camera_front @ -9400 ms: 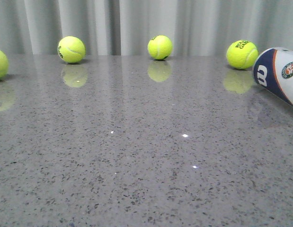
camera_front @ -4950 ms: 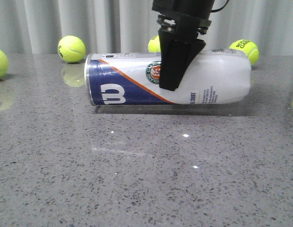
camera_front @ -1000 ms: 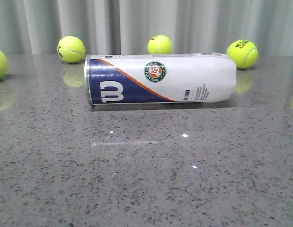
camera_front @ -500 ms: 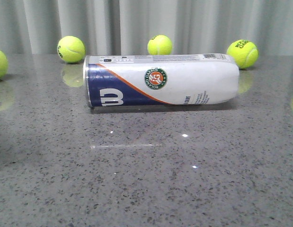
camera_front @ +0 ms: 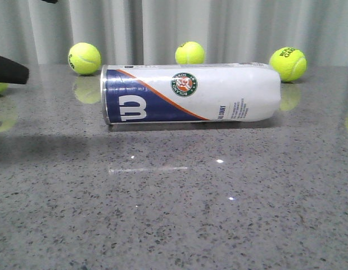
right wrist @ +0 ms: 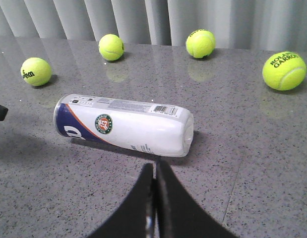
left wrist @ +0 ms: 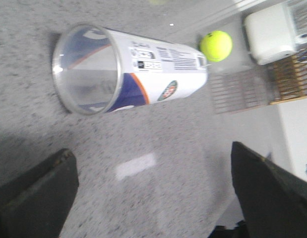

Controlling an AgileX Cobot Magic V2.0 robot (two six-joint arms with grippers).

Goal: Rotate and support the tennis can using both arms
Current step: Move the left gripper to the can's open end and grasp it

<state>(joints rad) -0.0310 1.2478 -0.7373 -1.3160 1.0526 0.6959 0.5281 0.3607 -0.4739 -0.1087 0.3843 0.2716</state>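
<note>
In the front view, the tennis can is lying on its side across the middle of the speckled grey table, its metal-rimmed end pointing left and its navy "W" panel facing you. Nothing is touching it. A black part of the left arm is poking in at the left edge, well apart from the can; you cannot tell the gripper's state from here. Four tennis balls are sitting along the far edge, before pale pleated curtains.

In the left wrist view, the left gripper is hanging with its fingers spread wide, empty, looking straight at the can's open rimmed end. A white appliance and a wooden slatted thing are sitting beyond the table (too blurred to name better).

In the right wrist view, the right gripper is showing its fingers pressed together, holding nothing, hovering on the near side of the can.

You are, by my judgement, only part-way: the can is lying crosswise and free, and the supporting hold by both arms is not yet made.
</note>
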